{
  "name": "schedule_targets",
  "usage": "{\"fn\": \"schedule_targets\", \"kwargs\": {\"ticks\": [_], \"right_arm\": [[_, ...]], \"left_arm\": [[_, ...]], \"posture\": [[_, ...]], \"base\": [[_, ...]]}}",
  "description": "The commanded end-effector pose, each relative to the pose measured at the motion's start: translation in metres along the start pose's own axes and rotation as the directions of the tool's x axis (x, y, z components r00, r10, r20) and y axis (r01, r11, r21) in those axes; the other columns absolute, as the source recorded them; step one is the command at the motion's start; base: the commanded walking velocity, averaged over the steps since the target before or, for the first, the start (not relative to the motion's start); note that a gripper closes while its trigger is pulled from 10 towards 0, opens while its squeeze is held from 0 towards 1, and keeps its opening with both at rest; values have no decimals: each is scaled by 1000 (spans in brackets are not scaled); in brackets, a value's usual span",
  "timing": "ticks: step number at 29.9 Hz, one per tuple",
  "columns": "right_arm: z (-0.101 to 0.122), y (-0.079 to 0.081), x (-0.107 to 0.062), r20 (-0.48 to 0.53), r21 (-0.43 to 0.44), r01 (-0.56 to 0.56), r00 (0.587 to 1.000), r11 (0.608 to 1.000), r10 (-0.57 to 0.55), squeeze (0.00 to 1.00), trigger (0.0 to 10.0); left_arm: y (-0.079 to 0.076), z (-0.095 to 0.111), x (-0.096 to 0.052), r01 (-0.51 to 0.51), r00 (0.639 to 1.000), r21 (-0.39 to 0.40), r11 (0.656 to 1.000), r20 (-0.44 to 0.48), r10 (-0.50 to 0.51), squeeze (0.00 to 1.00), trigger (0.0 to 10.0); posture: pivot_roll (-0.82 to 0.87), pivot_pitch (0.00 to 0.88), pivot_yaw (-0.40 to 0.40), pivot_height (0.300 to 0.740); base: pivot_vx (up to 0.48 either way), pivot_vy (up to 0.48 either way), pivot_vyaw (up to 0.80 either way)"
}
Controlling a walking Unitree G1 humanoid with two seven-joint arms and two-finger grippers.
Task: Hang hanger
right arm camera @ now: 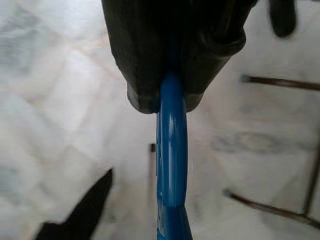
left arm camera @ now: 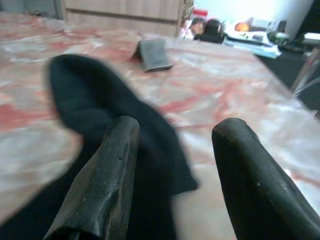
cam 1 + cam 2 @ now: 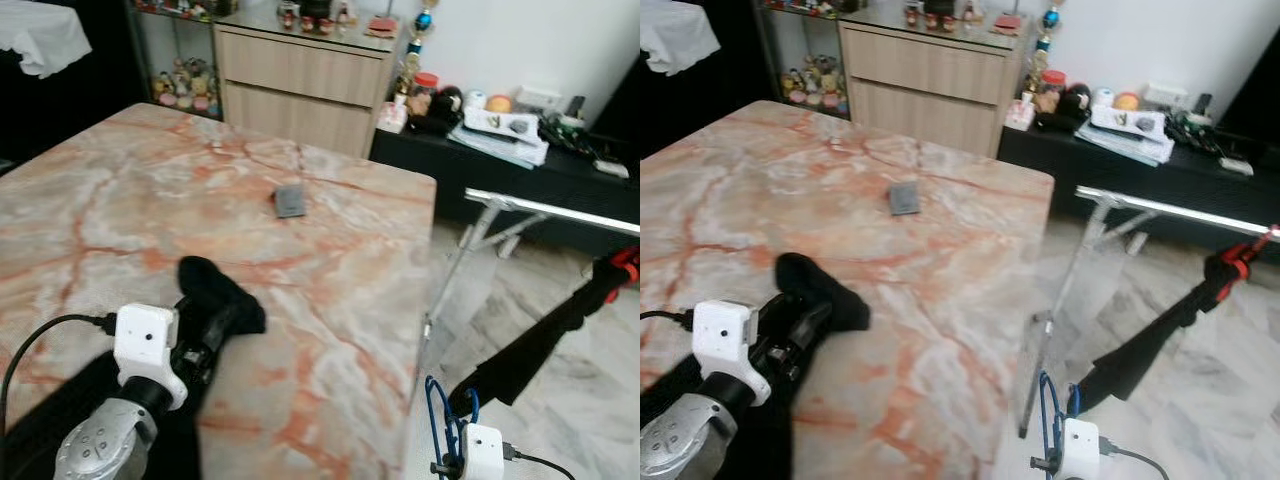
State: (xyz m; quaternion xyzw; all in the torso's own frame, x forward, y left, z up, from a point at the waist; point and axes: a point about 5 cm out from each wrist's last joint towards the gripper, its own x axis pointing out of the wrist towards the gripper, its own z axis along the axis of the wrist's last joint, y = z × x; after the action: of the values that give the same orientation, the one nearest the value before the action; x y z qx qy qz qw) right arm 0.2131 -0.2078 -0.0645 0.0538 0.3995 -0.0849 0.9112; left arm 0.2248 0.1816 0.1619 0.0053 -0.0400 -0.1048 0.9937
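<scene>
At near left, the left gripper (image 3: 205,335) rests low over a marble table (image 3: 330,260), its two black fingers (image 2: 107,175) spread apart with a black cloth (image 3: 215,295) lying under and just past them, holding nothing. Farther along the table lies a small grey object (image 3: 290,200) (too blurred to name). To the right, off the table's edge, the right gripper (image 1: 167,95) is clamped on a blue hanger (image 3: 440,420), which sits near the floor at near right; its blue bar runs straight out between the closed fingers. A separate black garment (image 3: 545,335) hangs farther up and to the right. The silver rail (image 3: 550,210) of a rack lies farther and higher than the hanger, running left to right. The right arm is much the lower one, so the hanger likely has to rise and go forward to hook over that rail.
</scene>
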Motion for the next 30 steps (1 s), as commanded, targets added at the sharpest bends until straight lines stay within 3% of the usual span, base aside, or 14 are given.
{"fn": "schedule_targets", "kwargs": {"ticks": [1,14,30], "right_arm": [[1,0,0,3,10,5,1000,1000,-5,0,10000],[2,1,1,3,12,1,1000,1000,-1,0,10000],[3,2,1,7,18,1,1000,1000,-1,0,10000]], "left_arm": [[1,3,-2,-5,1000,11,1000,13,5,0,10000],[6,6,-1,-25,999,13,1000,37,25,0,10000],[5,-5,-2,-5,1000,11,1000,3,5,0,10000]], "posture": [[219,99,-114,740],[218,98,-116,740],[211,91,-116,740]], "base": [[0,-480,0],[0,-480,0],[0,-480,0]]}}
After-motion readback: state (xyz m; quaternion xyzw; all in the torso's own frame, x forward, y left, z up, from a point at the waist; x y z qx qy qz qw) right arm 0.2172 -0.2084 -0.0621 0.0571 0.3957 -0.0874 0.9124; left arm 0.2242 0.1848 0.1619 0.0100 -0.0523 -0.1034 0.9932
